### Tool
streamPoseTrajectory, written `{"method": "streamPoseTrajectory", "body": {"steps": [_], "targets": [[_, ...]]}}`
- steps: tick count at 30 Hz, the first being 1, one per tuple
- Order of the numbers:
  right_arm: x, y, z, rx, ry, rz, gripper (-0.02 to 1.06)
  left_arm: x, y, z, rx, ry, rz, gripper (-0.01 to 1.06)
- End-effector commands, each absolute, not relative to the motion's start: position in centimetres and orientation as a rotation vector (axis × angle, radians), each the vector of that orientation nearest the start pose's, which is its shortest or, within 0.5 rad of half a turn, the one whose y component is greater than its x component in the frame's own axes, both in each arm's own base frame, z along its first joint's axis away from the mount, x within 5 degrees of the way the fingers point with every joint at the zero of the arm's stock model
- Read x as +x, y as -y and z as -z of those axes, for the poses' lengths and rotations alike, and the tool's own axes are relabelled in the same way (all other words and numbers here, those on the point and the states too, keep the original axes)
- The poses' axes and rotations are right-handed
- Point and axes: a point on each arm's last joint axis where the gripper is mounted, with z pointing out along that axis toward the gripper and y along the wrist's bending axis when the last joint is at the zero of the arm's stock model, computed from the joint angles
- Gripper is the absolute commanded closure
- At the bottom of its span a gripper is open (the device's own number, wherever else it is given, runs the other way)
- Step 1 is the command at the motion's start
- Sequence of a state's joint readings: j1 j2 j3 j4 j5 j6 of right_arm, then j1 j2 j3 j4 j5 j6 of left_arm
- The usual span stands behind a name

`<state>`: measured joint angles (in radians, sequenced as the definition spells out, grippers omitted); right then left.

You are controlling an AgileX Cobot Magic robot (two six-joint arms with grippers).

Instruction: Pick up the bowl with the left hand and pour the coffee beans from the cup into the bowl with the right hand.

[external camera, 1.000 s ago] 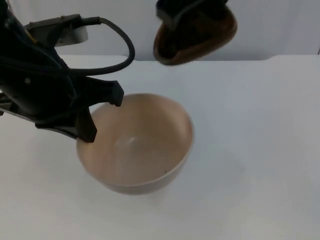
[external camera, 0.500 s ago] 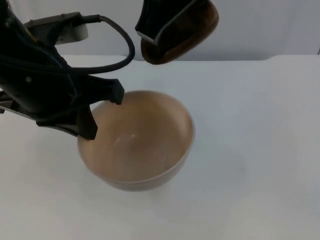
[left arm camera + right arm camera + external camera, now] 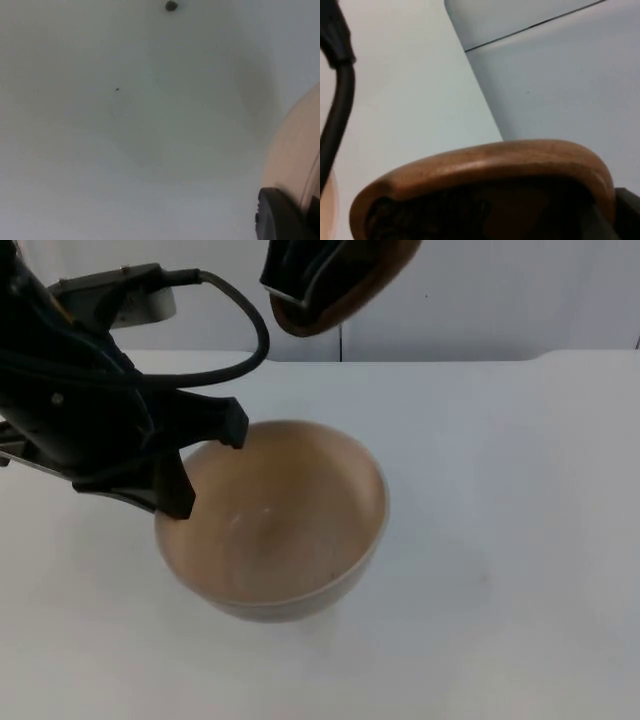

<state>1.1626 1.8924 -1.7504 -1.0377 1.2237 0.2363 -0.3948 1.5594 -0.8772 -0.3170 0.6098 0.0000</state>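
My left gripper (image 3: pixel 200 465) is shut on the left rim of the beige bowl (image 3: pixel 280 530), one finger inside and one outside. The bowl looks raised a little off the white table (image 3: pixel 520 490), with its shadow beneath it. Its inside is bare apart from a tiny dark speck. In the left wrist view the bowl's wall (image 3: pixel 295 155) stands beside my fingertip (image 3: pixel 280 220). My right gripper (image 3: pixel 300 265) is shut on the brown wooden cup (image 3: pixel 350 285), held tilted high above the bowl's far edge. Dark coffee beans (image 3: pixel 420 217) lie inside the cup's rim (image 3: pixel 485 167).
The grey partition wall (image 3: pixel 520 290) closes the table's far edge. A single dark bean-like speck (image 3: pixel 171 6) lies on the table in the left wrist view. Open white table spreads to the right of the bowl and in front of it.
The right gripper has carried the cup leftward and farther up, tilting it more. The left gripper and bowl have hardly moved.
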Motion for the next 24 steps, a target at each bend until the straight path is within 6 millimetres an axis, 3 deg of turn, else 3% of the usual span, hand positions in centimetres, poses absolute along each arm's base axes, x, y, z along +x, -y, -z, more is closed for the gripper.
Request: {"method": "streamPoseTrajectory", "body": {"steps": [1,24], "targets": [[22.7,-34.5,-34.6,-1.206,-1.770,0.768,1.04,26.2,12.9,-20.3,0.234,-2.778,0.430,1.05],[21.2,-35.7,-35.8,-1.298,-1.547,0.906,1.04,26.4,13.0,-19.2,0.227,-2.812,0.422,1.05]]}}
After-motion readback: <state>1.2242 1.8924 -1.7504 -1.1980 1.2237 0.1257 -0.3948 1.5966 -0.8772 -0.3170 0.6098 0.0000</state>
